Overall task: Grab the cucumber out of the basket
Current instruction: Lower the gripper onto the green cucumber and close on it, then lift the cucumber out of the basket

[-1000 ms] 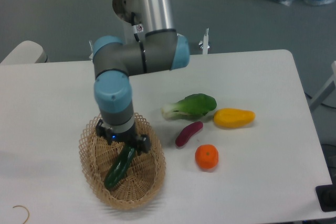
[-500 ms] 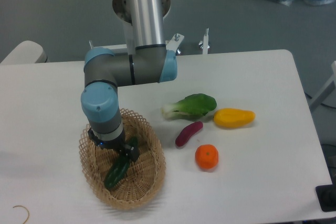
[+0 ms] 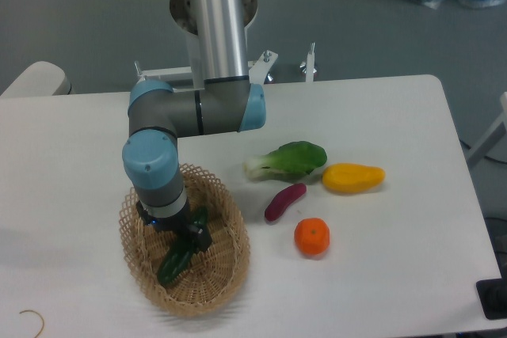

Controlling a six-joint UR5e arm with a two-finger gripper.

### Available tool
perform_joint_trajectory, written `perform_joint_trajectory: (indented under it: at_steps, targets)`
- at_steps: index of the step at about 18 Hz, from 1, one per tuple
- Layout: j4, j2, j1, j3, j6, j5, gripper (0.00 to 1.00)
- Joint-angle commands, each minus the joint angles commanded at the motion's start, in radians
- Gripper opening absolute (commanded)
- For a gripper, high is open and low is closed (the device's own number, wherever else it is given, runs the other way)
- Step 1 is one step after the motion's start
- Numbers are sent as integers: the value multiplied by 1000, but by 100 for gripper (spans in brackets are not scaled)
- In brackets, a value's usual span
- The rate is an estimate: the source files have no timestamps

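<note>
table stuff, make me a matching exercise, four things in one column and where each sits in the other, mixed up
Things:
1. cucumber
2. bok choy
3. orange
4. yellow fruit

Places:
A. on the table, nearest the front edge of the four loose items
B. inside the wicker basket, under the gripper
C. right of the bok choy, farthest right
D. just behind the purple sweet potato

Pairs: 1-B, 2-D, 3-A, 4-C
</note>
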Motion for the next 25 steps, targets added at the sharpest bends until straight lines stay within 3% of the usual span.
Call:
perform_joint_trajectory:
  at_steps: [6,7,8,9,12,19,25]
  targets:
    - [-2,-6,2,3,-25,5,100]
    - [-2,-5,2,5,-28,5,87]
    - [-3,-3,2,5,-32,5,63]
    - [-3,-3,2,6,-40,5,49]
    - [-3,-3,2,14,-46,5,21]
    - [-6,18,15,38,-32,12,19]
    - [-20,121,132,90,73,18,19]
